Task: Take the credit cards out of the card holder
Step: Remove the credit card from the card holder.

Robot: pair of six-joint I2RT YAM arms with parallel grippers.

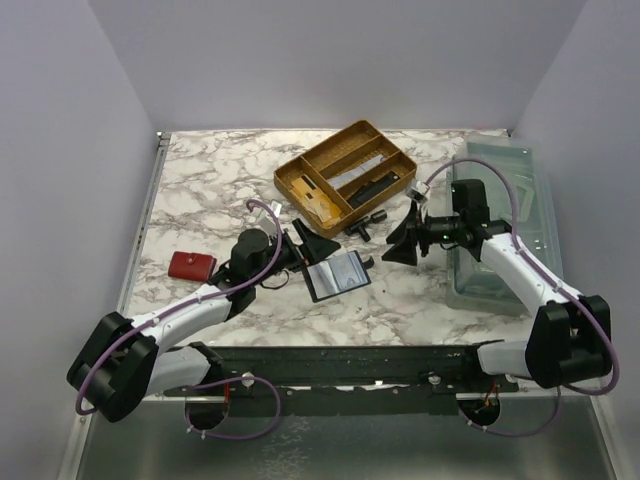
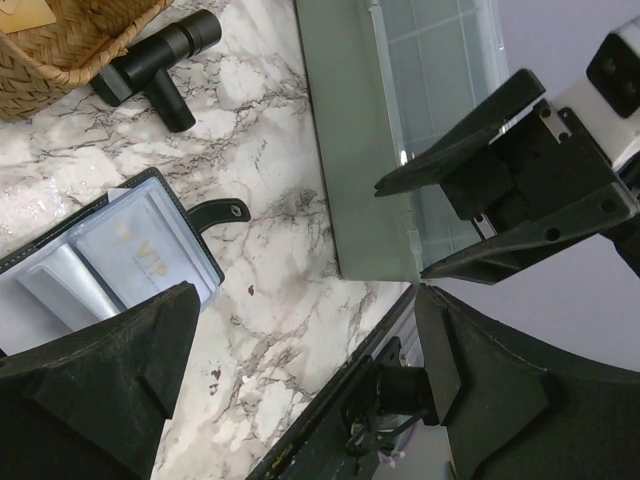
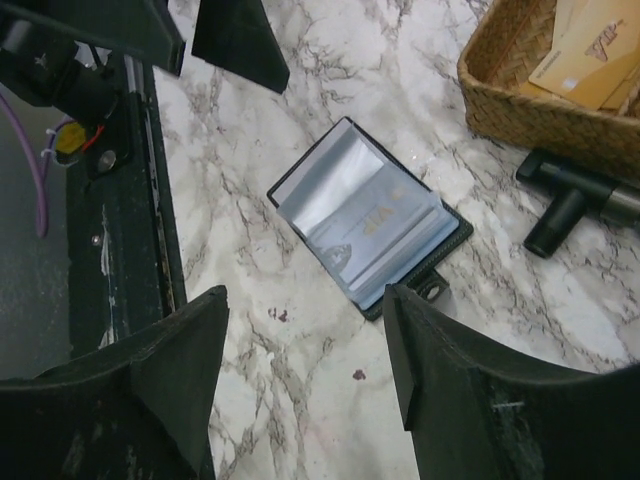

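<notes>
Left fingers (image 2: pixel 100 380) wide, right fingers (image 3: pixel 150 390) parted, flanking card holder (image 1: pixel 337 273)

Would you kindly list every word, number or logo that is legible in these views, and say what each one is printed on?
"VIP": gold letters on the pale credit card showing in the open card holder.
Smaller gold print beside it on the same card: too blurred to read.
Dark mark on the tan paper in the wicker basket: too blurred to read.
Nothing else legible.
</notes>
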